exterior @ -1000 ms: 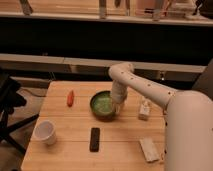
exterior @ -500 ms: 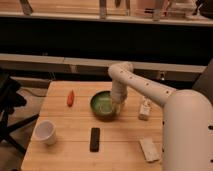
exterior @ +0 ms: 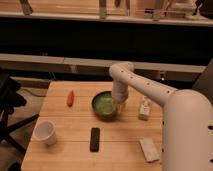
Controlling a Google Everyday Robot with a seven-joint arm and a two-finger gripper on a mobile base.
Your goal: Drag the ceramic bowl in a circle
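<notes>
Wooden planks make up the table [exterior: 75,120] that fills the lower half of the single camera view; behind it runs a dark wall with a pale ledge, and a black chair [exterior: 10,107] stands off the table's left edge.

On the table, the ceramic bowl [exterior: 104,105] sits a little right of centre, dark green outside and pale green inside, upright. A small orange-red object [exterior: 70,98] lies to its left, well apart. A white cup [exterior: 45,132] stands near the front left corner. A flat black rectangular object [exterior: 94,139] lies in front of the bowl, apart from it. To the bowl's right a small white object [exterior: 145,109] stands near the table's right side, and a pale flat block [exterior: 148,149] lies toward the front right.

The robot's white arm [exterior: 145,87] comes in from the large rounded body at lower right, rises leftward to a bent joint above the bowl's far right side, then drops almost straight down. The gripper [exterior: 118,106] at its end reaches the bowl's right rim, seemingly touching or just inside it. The fingers are closed, but I cannot tell whether they pinch the rim, because they merge with the bowl's edge.
</notes>
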